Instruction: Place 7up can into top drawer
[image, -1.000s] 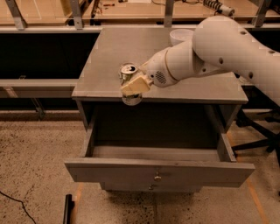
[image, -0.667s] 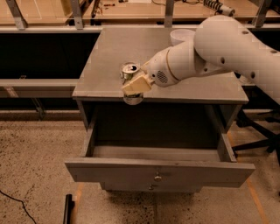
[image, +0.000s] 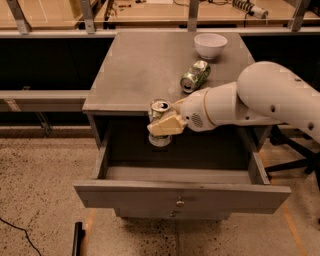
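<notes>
The gripper (image: 163, 125) holds the 7up can (image: 160, 106) upright, its pale jaws clamped around the can's middle so that the silver top shows above them and the base below. A second ago the can sat higher, with its base about level with the front edge of the desk (image: 135, 70). Now it has come forward and down past that edge and hangs in front of the desk's lip, over the dark cavity of the open top drawer (image: 150, 192). The white arm (image: 270, 97) has dropped with it, which uncovers the back of the desk: a white bowl (image: 210, 45) stands near the rear right corner, and a shinier green can (image: 195, 76) lies on its side just in front of it, well apart from the one being carried. The drawer is pulled fully out, its flat front panel and small knob (image: 180, 202) facing the camera, and nothing can be seen inside it. By my reading the carry across the desk edge is done and the lowering has begun. The can is not yet on the drawer floor, so what seems left is to go further down inside the walls and release it there, keeping it upright so it does not tip and roll.
</notes>
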